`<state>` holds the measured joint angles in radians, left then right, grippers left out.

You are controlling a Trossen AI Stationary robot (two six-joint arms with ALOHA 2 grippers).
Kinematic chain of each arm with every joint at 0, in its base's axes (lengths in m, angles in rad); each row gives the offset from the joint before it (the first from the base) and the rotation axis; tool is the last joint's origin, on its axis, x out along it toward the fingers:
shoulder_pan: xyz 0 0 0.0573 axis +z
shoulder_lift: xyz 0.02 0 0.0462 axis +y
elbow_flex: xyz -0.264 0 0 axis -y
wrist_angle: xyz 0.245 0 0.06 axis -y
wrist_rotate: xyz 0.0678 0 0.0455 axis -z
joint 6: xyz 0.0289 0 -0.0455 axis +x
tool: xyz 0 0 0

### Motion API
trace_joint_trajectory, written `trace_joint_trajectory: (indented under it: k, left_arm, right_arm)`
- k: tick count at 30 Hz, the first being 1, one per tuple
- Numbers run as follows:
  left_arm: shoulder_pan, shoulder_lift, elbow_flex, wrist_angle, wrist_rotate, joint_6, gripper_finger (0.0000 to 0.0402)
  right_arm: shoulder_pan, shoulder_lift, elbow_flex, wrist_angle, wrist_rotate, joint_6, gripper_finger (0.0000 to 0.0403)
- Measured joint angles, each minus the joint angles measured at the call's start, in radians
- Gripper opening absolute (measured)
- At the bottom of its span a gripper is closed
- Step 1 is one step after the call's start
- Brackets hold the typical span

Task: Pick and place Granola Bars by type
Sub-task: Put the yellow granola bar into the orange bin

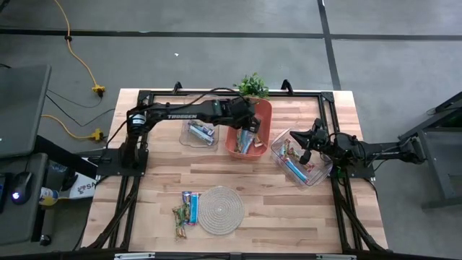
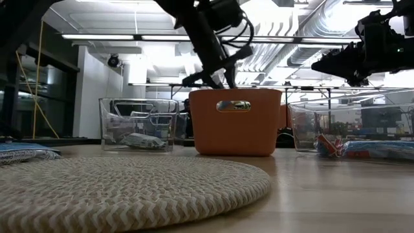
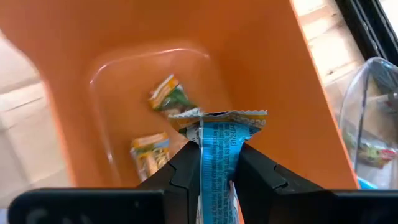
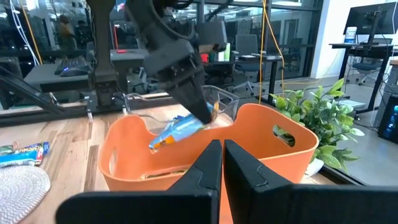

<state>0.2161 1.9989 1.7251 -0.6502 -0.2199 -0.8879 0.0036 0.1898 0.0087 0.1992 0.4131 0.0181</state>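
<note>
Wooden table (image 1: 238, 177) carries everything, and we go from the biggest things down. In the middle stands the orange bin (image 1: 260, 130), with a clear bin (image 1: 193, 139) on its left and another clear bin (image 1: 315, 173) on its right. Nearer the front edge lies the round woven mat (image 1: 221, 209), and just beside it three granola bars (image 1: 185, 211) wait.

We hold a light blue bar (image 3: 217, 165) clamped between the fingers of our left gripper (image 3: 214, 171), right above the orange bin. At the bottom of this bin we see one green and orange wrapper and another in yellow, white and blue. Blue wrappers show in both clear bins, so we judge that the blue bar may belong elsewhere; it is better to check the type before we let go.

To do the step well, we should lower the bar inside the walls of the chosen bin, then part the fingers slowly.

Our right gripper (image 4: 222, 163) has its fingers together and waits above the right clear bin, empty.
</note>
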Motion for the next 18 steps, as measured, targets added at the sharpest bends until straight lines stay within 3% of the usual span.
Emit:
trace_joint_trajectory:
  k: [8,18]
  left_arm:
    - [0.000,0.022,0.000,0.008,0.042,0.018,0.0092]
    - [0.000,0.048,-0.001,0.023,0.102,0.024,0.0165]
  right_arm:
    - [0.000,0.001,0.000,-0.001,0.000,0.000,0.0000]
    - [0.000,0.001,0.000,-0.001,0.000,0.000,0.0000]
